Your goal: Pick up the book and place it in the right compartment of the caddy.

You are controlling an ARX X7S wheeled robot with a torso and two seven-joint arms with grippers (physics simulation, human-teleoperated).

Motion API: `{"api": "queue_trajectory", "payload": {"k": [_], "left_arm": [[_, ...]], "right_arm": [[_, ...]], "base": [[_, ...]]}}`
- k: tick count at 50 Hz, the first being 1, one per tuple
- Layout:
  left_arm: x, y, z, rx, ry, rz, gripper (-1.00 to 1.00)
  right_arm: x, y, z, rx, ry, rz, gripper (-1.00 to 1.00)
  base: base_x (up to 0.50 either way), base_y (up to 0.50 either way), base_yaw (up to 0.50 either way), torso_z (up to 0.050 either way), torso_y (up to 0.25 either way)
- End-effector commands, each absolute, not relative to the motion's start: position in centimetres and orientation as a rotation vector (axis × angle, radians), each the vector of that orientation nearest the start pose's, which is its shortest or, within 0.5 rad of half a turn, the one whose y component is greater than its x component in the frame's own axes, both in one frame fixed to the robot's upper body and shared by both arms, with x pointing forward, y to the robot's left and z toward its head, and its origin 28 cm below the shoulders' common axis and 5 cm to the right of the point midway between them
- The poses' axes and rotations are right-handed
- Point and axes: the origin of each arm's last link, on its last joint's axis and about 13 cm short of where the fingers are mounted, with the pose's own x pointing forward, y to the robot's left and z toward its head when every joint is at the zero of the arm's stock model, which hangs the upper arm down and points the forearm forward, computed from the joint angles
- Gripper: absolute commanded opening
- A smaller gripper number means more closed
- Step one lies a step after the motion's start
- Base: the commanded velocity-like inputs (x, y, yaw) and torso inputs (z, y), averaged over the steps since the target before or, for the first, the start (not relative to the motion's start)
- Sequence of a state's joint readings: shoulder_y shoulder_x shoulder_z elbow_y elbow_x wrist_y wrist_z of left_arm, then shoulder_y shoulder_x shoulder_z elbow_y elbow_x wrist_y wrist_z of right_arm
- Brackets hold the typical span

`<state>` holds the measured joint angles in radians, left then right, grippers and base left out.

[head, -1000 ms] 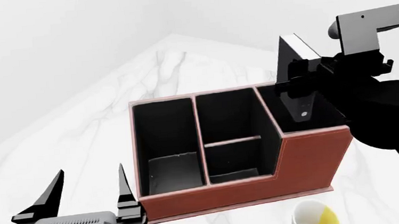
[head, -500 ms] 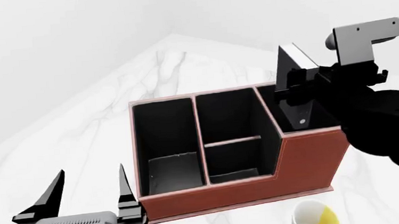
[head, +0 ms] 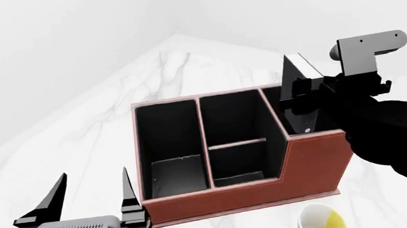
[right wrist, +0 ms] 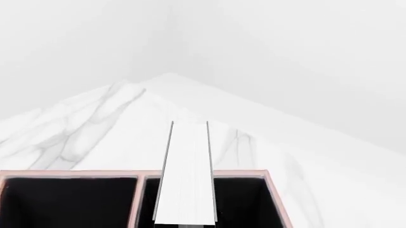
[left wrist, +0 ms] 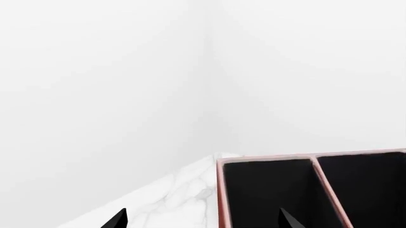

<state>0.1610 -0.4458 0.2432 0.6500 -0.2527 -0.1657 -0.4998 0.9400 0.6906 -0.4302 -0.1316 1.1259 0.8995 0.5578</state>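
Book (head: 298, 71) clamped upright in right gripper (head: 305, 92) over caddy's (head: 268, 193) right compartment (head: 278, 100): placing step, next lower straight in and release; left gripper (head: 94, 196) open, idle.

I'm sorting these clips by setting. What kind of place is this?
Likely a bare simulated desk or countertop: a white marble-look table in a plain white corner, holding a leather-look caddy and a mug.

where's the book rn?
Head view, right side: the book is held upright in the right end effector, over the caddy's tall right compartment.
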Motion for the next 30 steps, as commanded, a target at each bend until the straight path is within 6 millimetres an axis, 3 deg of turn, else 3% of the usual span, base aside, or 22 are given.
{"api": "queue_trajectory", "payload": {"k": [1,30], "left_arm": [[15.8,21.8,10.0,0.052,-0.224,0.059,1.00],[15.8,21.8,10.0,0.053,-0.224,0.059,1.00]], "right_arm": [[30.2,-16.4,22.8,-0.090,0.167,-0.003,-1.00],[30.5,-16.5,21.0,-0.076,0.189,-0.003,-1.00]], "base": [[0.00,0.00,0.00,0.000,0.000],[0.00,0.00,0.00,0.000,0.001]]}}
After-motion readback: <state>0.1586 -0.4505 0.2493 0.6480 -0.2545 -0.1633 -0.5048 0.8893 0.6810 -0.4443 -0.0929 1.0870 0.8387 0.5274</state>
